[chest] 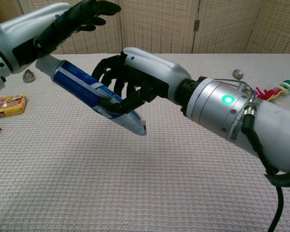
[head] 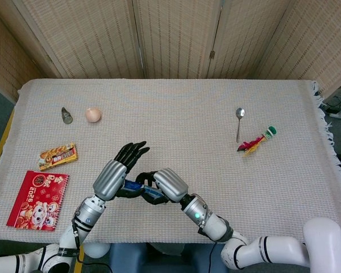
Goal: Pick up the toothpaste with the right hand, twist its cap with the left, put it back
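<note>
You held the toothpaste [chest: 89,92] off the surface [head: 187,131], gripped mid-body in your right hand [chest: 135,79], fingers curled round it. In the chest view its long axis ran 10 to 4 o'clock: cap end up at 10, crimped tail down at 4. Your left hand [chest: 53,26] sat over the cap end, fingers stretched toward 2 o'clock, not visibly closed on the cap; contact there couldn't be told.
</note>
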Controlling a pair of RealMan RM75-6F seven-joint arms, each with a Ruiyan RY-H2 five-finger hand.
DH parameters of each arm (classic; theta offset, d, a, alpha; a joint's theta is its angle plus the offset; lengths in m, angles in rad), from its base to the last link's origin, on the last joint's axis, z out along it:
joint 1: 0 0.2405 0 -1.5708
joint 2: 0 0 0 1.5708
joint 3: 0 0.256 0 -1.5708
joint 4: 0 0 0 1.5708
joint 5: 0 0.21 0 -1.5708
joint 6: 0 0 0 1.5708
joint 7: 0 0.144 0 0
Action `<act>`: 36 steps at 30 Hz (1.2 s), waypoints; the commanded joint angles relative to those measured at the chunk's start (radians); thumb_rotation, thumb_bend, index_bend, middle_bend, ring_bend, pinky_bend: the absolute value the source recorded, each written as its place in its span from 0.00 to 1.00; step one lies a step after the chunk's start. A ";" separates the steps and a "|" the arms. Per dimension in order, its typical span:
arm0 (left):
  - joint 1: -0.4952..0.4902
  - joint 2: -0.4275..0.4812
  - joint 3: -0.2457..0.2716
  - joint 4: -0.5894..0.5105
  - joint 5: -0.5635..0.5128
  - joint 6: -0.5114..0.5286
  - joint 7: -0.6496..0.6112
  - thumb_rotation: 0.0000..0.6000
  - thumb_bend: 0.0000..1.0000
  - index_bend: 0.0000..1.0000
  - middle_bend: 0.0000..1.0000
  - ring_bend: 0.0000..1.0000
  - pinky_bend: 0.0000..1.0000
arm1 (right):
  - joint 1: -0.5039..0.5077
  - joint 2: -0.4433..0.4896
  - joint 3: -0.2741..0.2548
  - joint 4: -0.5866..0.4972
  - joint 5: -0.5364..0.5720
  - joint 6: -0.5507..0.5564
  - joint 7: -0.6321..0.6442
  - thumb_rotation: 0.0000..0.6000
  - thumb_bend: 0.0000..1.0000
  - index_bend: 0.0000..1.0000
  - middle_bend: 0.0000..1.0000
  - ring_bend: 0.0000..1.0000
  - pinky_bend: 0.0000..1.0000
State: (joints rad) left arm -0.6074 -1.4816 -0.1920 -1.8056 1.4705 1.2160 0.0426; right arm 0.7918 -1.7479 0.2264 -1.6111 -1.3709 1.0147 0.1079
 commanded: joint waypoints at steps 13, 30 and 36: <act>-0.019 -0.001 0.016 -0.006 -0.007 -0.034 0.030 0.00 0.08 0.05 0.05 0.00 0.00 | 0.000 -0.027 0.015 0.003 0.008 0.024 -0.026 1.00 0.87 0.77 0.64 0.67 0.63; 0.003 0.056 0.007 -0.015 -0.010 -0.001 -0.036 0.00 0.09 0.04 0.05 0.00 0.00 | -0.031 0.043 -0.067 0.050 -0.007 -0.015 -0.033 1.00 0.87 0.77 0.64 0.66 0.63; 0.018 0.080 0.012 0.008 -0.021 0.005 -0.065 0.00 0.09 0.04 0.05 0.00 0.00 | -0.020 0.130 -0.096 0.067 0.030 -0.093 -0.141 1.00 0.87 0.73 0.58 0.62 0.59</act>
State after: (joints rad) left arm -0.5916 -1.4044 -0.1807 -1.7998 1.4527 1.2207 -0.0195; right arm 0.7659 -1.6480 0.1442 -1.5525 -1.3606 0.9543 0.0142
